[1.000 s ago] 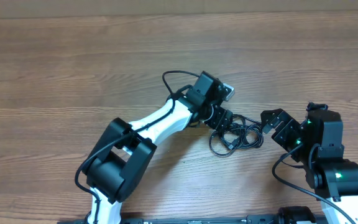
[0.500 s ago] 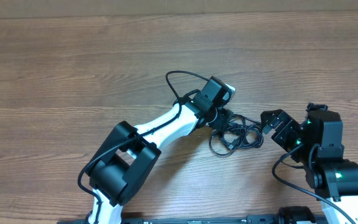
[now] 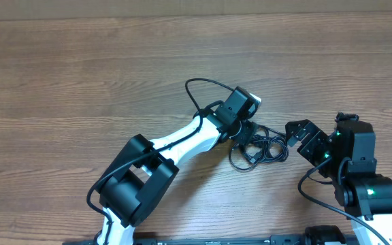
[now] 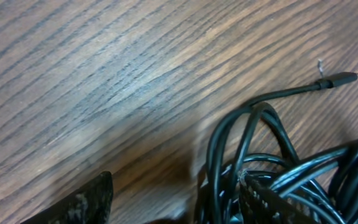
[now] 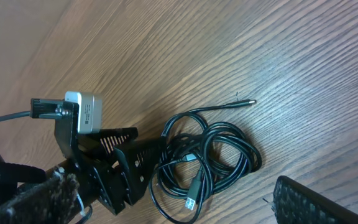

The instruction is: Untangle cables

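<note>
A bunch of thin black cables (image 3: 260,150) lies in overlapping loops on the brown wood-grain table (image 3: 80,68), between the two arms and near the middle. In the right wrist view the cords form several tangled rings. One straight strand runs out from the top of the bunch to a small slim plug (image 5: 247,101) lying flat on the wood, and a flat metal-tipped plug (image 5: 191,202) rests inside the lower loops.

The left gripper (image 3: 245,133), on its white and black arm, is low at the left edge of the bunch. In its own wrist view the two fingers (image 4: 95,199) stand moderately apart. The outermost loops sit in the gap close against the right-hand finger, while bare wood shows beside the other. It does not pinch any cord.

The right gripper (image 3: 298,139) sits just to the right of the bunch, apart from it, pointing towards it. Its dark textured fingers (image 5: 36,196) are spread to their widest and hold nothing.

A small silver box (image 5: 82,112) is mounted on the left wrist, with a thick black wire (image 3: 203,85) arching from it.
</note>
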`<state>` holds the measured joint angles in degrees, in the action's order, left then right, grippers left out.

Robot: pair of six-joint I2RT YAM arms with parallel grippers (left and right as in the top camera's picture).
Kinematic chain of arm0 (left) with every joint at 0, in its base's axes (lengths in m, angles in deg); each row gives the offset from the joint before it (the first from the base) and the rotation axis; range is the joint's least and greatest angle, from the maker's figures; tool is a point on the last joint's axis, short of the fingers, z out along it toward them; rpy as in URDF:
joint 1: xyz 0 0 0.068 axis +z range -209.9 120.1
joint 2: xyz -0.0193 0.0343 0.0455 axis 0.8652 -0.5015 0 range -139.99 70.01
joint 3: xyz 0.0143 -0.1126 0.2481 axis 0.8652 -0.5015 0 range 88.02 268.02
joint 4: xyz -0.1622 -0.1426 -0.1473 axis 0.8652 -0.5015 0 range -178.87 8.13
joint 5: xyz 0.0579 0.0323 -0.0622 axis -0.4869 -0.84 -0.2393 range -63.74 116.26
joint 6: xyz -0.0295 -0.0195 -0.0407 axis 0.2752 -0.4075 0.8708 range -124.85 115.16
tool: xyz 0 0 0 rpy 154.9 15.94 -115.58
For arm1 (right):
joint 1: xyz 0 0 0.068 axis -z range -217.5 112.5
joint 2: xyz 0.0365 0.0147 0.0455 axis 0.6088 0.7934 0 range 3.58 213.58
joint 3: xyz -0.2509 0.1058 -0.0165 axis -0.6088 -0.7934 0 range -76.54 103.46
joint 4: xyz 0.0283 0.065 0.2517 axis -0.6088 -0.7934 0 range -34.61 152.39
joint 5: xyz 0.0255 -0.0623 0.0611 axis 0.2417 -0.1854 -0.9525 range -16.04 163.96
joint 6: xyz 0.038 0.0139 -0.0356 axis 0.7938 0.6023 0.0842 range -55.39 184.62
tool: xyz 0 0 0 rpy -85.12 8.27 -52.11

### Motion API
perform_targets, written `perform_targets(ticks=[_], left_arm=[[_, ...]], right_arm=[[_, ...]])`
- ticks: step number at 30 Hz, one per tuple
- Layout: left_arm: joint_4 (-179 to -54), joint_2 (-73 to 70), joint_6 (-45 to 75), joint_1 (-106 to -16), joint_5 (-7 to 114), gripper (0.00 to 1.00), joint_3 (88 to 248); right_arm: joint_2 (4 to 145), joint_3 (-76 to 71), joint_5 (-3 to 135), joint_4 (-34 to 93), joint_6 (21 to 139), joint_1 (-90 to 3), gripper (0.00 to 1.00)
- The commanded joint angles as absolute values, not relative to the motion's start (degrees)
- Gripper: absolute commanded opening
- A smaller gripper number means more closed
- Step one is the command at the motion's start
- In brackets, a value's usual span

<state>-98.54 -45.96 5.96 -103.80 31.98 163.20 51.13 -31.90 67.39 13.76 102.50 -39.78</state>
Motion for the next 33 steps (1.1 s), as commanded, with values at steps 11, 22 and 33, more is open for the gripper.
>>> perform_targets(ticks=[11, 22, 33], left_arm=[[-98.0, -49.0, 6.1, -104.6, 30.3, 0.61, 164.2], [-98.1, -50.8, 6.1, -104.6, 30.7, 0.52, 164.2], [-99.5, -50.9, 4.1, -104.5, 30.2, 0.04, 164.3]], right_arm=[[51.0, -30.9, 67.9, 13.8, 102.8, -39.7, 1.00], [51.0, -30.9, 67.9, 13.9, 102.8, -39.7, 1.00], [51.0, -30.9, 67.9, 13.8, 102.8, -39.7, 1.00]])
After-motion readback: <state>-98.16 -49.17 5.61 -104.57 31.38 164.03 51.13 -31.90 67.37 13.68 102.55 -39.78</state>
